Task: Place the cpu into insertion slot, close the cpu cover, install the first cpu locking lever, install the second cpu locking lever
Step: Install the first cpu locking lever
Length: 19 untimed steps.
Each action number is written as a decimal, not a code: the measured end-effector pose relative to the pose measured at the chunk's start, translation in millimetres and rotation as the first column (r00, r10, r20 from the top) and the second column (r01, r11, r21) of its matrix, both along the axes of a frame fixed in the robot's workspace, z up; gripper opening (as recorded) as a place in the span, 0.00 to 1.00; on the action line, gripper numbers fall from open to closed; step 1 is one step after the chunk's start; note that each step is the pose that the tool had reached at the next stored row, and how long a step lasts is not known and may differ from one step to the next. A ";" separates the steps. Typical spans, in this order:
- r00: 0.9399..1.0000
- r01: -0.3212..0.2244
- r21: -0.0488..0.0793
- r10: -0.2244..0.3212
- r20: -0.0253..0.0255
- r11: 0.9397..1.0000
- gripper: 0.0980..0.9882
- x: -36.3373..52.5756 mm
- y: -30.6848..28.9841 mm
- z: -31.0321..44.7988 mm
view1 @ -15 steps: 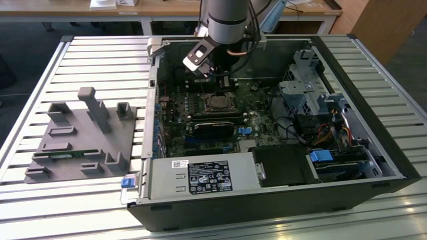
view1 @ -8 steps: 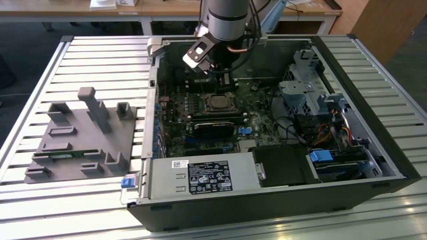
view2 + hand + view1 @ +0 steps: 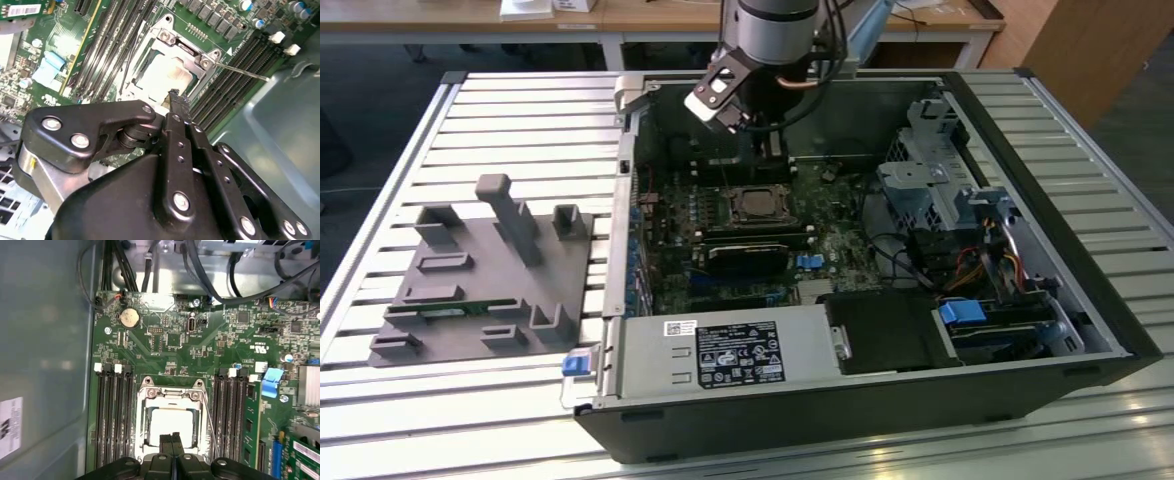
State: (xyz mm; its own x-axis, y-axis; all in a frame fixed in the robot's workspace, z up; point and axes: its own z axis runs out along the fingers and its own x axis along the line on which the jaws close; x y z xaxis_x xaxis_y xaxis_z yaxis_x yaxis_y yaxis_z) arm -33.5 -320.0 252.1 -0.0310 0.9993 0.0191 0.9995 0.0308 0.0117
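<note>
Case (image 3: 854,410) holds the green motherboard (image 3: 165,347), insertion slot (image 3: 758,205) mid-board. cpu cover (image 3: 172,393) lies over it, cpu (image 3: 172,420) showing through the cut-out. gripper (image 3: 172,439) hovers above, fingers pinched together, empty, hiding the slot's near edge. 1 lever rod (image 3: 242,71) juts sideways.

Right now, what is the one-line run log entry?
silvery square cpu chip: seated | silvery metal cover frame: looks down | pincer: shut, above chip

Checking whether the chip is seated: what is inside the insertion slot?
The cpu, its silvery top showing through the cpu cover cut-out. The cover's frame hides its edges, and the gripper covers part of one side.
</note>
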 end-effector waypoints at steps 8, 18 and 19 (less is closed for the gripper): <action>1.000 0.000 -0.001 0.000 0.001 1.000 0.01 0.0 0.0 17.5; 1.000 -0.020 -0.002 0.020 0.001 1.000 0.01 0.0 0.0 18.3; 1.000 -0.021 -0.002 0.021 0.001 1.000 0.01 0.0 0.0 18.2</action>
State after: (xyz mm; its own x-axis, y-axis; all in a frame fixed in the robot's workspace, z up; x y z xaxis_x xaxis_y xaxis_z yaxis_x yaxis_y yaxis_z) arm -33.5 -320.0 270.3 -0.0519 0.9985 0.0173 0.9986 0.0516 0.0129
